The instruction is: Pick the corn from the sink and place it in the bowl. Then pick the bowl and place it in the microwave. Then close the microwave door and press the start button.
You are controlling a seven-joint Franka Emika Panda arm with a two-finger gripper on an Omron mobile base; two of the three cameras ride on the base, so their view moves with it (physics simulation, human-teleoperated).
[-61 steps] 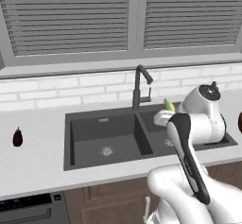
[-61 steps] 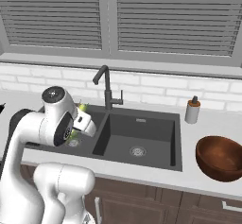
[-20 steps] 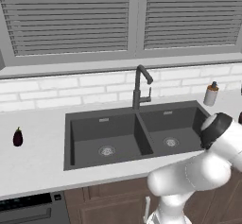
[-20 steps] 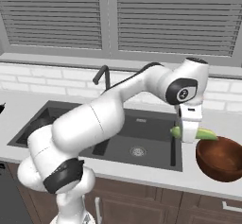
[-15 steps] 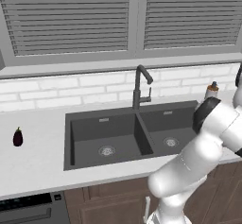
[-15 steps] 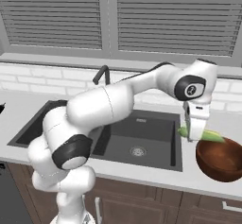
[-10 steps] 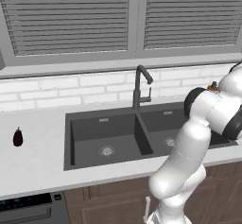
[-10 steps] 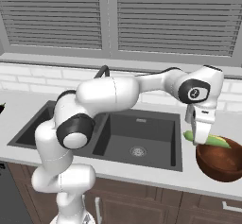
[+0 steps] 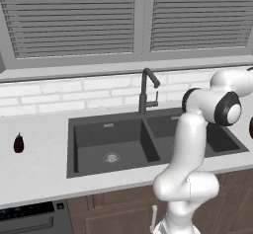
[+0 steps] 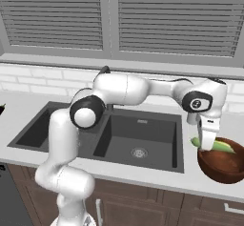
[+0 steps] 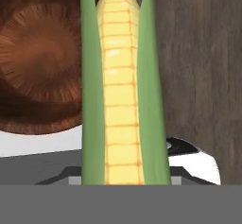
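My gripper (image 10: 208,143) is shut on the corn (image 10: 220,146), a slender yellow cob with green husk. It holds the cob lying crosswise just over the rim of the reddish-brown wooden bowl (image 10: 224,166), which stands on the counter right of the sink (image 10: 138,141). In the hand view the corn (image 11: 123,90) runs up the middle, with the bowl's hollow (image 11: 38,62) behind it to the left. A sliver of the bowl (image 9: 250,128) shows at the right edge of the left base view. The microwave and its door are out of view.
A tall black faucet (image 9: 146,87) rises behind the double-basin sink (image 9: 108,139). A dark purple eggplant (image 9: 19,143) stands on the counter far left. Brown cabinet fronts (image 10: 143,199) run below the counter, with closed blinds above.
The arm has swung right from over the sink, carrying the corn to just above the bowl. The corn has sunk closer to the bowl's rim.
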